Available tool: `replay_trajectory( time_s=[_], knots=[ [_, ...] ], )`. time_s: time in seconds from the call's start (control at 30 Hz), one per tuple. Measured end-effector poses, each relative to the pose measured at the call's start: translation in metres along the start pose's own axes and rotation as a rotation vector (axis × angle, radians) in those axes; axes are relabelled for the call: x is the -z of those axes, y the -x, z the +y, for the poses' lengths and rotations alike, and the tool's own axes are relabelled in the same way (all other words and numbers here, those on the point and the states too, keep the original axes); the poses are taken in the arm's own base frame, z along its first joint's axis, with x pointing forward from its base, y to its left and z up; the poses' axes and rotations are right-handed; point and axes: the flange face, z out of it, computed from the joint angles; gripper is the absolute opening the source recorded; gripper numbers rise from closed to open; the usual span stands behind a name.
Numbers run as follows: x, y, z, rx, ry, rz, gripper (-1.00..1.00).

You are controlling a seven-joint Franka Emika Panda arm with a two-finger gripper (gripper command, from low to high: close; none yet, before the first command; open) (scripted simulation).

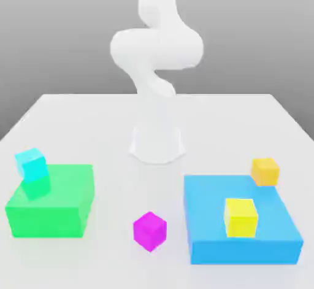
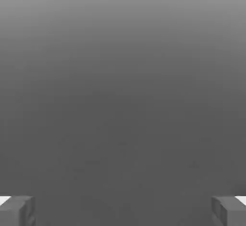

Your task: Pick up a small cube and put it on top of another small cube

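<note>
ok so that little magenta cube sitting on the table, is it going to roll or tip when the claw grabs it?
The magenta cube probably won't roll: it rests on a flat face. Its flat sides should suit a pinch. Being small, it likely slides if nudged.
</note>
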Motion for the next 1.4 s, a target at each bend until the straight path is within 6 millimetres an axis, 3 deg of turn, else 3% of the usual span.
replay_trajectory(
  time_s=[0.13,0.27,0.43,0.53,0.63,0.7,1.17,1.2,1.4],
  knots=[
    [-0.104,0.016,0.029,0.117,0.033,-0.165,0.00],
    [-0.192,0.053,0.063,0.239,0.076,-0.309,0.00],
    [-0.282,0.121,0.121,0.415,0.153,-0.477,0.00],
    [-0.318,0.164,0.164,0.534,0.213,-0.566,0.00],
    [-0.337,0.198,0.209,0.649,0.277,-0.637,0.00],
    [-0.344,0.209,0.226,0.693,0.303,-0.658,0.00],
    [-0.389,0.240,0.258,0.717,0.310,-0.666,0.00],
    [-0.392,0.244,0.260,0.715,0.309,-0.669,-1.00],
    [-0.394,0.246,0.262,0.713,0.308,-0.673,-1.00]
  ],
)
